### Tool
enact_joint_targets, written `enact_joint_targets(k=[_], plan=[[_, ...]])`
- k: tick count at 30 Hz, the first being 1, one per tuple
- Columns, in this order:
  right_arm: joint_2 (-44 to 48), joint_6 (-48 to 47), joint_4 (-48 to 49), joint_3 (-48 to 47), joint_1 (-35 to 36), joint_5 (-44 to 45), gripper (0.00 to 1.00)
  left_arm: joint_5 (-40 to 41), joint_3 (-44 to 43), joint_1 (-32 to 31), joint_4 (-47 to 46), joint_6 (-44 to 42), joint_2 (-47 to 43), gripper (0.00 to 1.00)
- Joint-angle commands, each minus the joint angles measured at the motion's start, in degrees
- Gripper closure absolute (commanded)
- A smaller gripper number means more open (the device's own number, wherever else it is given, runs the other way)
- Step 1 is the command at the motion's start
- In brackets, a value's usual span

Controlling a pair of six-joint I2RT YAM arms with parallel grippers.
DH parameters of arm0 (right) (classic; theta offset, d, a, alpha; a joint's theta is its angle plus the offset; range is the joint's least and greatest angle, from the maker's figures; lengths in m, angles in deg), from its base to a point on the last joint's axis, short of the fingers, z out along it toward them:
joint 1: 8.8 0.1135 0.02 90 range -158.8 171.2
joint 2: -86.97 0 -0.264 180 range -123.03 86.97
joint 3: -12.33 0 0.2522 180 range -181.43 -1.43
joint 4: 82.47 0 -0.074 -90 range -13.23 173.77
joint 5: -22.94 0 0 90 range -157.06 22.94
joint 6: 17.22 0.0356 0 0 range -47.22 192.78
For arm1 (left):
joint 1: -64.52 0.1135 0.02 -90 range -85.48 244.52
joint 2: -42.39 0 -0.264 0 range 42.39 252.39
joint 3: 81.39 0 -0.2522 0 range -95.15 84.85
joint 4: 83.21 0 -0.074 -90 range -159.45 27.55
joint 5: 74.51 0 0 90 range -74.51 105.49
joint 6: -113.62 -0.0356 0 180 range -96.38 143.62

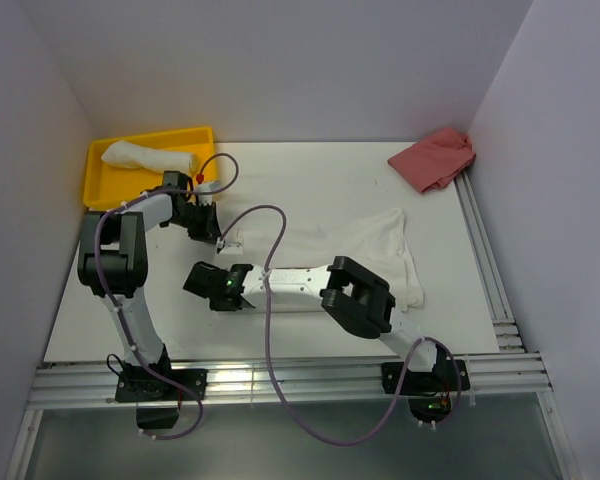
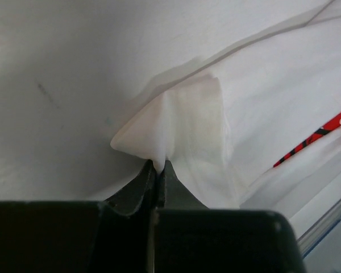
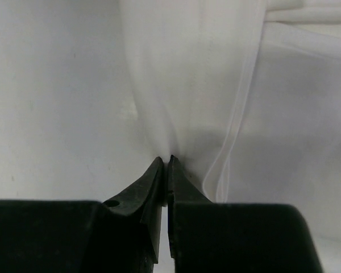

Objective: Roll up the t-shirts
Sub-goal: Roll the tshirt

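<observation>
Plainly soft and light, the white t-shirt (image 1: 380, 255) lies spread on the worktop (image 1: 310, 180), middle to right. The left end effector (image 2: 159, 166) is pinched fully together on a corner at the shirt's left edge, with the red print (image 2: 315, 135) off to its right. The right end effector (image 3: 168, 160) is likewise closed on a thin fold nearer along that edge. Such limp cotton will likely sag between the two holds and crease easily, so taking both ends of one edge suits rolling. A rolled t-shirt (image 1: 145, 157) sits in the yellow tray (image 1: 98, 190) at far left.
</observation>
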Motion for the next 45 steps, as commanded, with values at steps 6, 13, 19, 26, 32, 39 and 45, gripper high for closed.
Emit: enact_joint_targets(k=[6,13,19,26,32,39,45], plan=[[8.5,-3.3,13.1,13.0,4.1,-11.2,0.98,15.6,4.0,0.0,4.9,-3.3,-8.9,1.00],[10.7,-0.9,20.4,18.4,4.5,-14.4,0.97,20.7,3.9,-0.2,7.1,-3.9,-10.4,1.00],[12.5,1.4,25.9,22.9,3.6,-16.0,0.94,24.9,-0.5,-2.5,10.0,-3.6,-8.7,1.00],[14.3,4.0,33.3,29.3,2.4,-19.2,0.91,29.9,-5.2,-7.0,13.3,-3.3,-6.1,1.00],[16.0,4.2,33.0,30.0,2.1,-17.7,0.76,32.3,-8.5,-9.1,15.5,-3.1,-2.7,1.00],[16.6,4.5,30.3,28.2,1.7,-15.8,0.63,34.7,-10.1,-11.0,16.2,-2.4,-0.8,1.00],[18.9,3.5,24.1,25.2,1.7,-9.5,0.52,36.5,-11.2,-12.3,16.9,-1.9,0.1,1.00]])
